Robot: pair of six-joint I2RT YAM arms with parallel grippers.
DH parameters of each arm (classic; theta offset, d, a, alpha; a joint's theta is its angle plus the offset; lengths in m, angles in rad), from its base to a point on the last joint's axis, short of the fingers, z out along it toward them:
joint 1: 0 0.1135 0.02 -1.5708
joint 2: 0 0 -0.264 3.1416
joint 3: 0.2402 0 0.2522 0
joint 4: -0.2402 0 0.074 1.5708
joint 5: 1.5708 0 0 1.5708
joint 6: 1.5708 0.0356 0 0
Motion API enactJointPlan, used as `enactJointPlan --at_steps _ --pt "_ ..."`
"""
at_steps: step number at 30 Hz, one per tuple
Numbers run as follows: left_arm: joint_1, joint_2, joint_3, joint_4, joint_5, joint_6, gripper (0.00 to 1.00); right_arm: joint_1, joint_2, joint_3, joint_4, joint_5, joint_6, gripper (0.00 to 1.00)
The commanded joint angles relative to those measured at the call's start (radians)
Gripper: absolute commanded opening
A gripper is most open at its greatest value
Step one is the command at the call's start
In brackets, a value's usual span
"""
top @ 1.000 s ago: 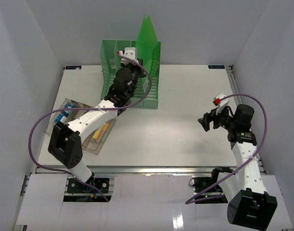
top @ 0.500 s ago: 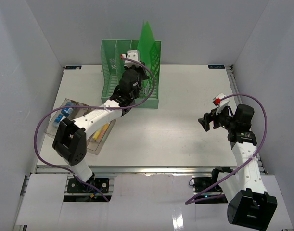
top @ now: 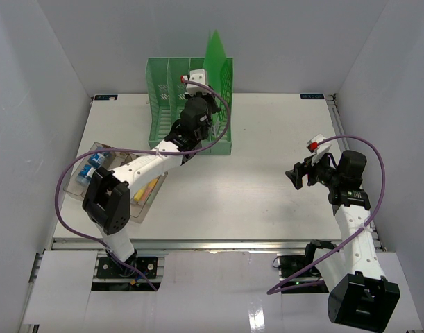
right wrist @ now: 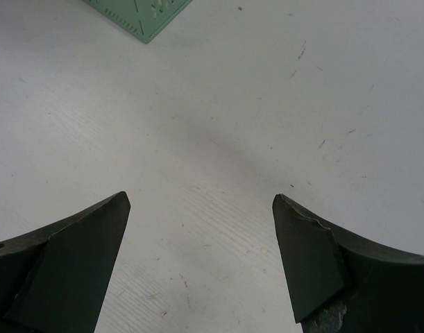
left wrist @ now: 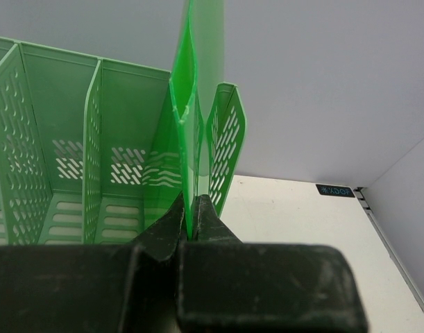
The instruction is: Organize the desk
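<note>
The left gripper (left wrist: 192,207) is clenched on a translucent green folder (left wrist: 186,111), held upright in the rightmost slot of the mint-green file rack (top: 158,90) — its lower edge is hidden, so perhaps not seated. The right gripper (right wrist: 201,257) hangs spread wide and holds nothing above the white desk (top: 260,132) — rack at its far edge, clear tray (top: 142,209) near-left.

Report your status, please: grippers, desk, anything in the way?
Left gripper shut on green folder, upright at rightmost slot of file rack. Right gripper open, empty, over desk. Nothing blocking seen.
</note>
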Motion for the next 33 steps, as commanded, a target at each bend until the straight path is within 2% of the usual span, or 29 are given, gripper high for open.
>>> enactJointPlan --at_steps 1,11,23,33 --pt "-0.013 0.01 0.008 0.021 0.009 -0.019 0.0 -0.004 -0.018 -0.001 0.031 -0.008 0.008 0.9" --pt "-0.01 0.037 -0.027 0.132 0.005 0.125 0.0 -0.004 -0.022 -0.003 0.031 -0.009 0.008 0.9" --pt "-0.005 0.013 -0.185 0.156 0.092 0.043 0.0 -0.006 -0.028 -0.003 0.031 -0.01 0.008 0.9" --pt "-0.005 -0.125 -0.287 0.089 0.138 0.097 0.0 -0.006 -0.03 -0.004 0.031 -0.017 0.008 0.9"
